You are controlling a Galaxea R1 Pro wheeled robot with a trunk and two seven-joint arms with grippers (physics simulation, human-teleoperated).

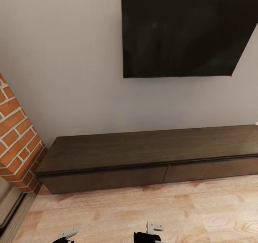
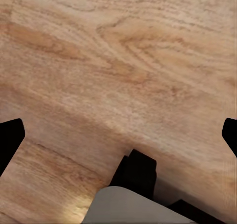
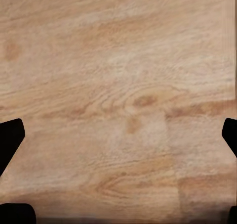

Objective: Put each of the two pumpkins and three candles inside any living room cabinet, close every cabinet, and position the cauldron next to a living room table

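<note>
We face a long, low dark cabinet (image 1: 143, 157) against the wall, both of its front panels flush and shut. Whether pumpkins or candles lie inside we cannot tell, so this fits a cabinet filled and closed as well as one yet to be opened. Our left gripper (image 2: 118, 135) and right gripper (image 3: 118, 135) hang over the wooden floor (image 1: 143, 210), fingers spread wide, holding nothing. A brick column (image 1: 16, 139) stands beside the cabinet and a dark wall screen (image 1: 182, 28) hangs above it

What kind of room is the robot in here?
Probably a living room: a dark TV hangs on the wall above a long low cabinet, with a brick column beside it and a wood floor.
</note>
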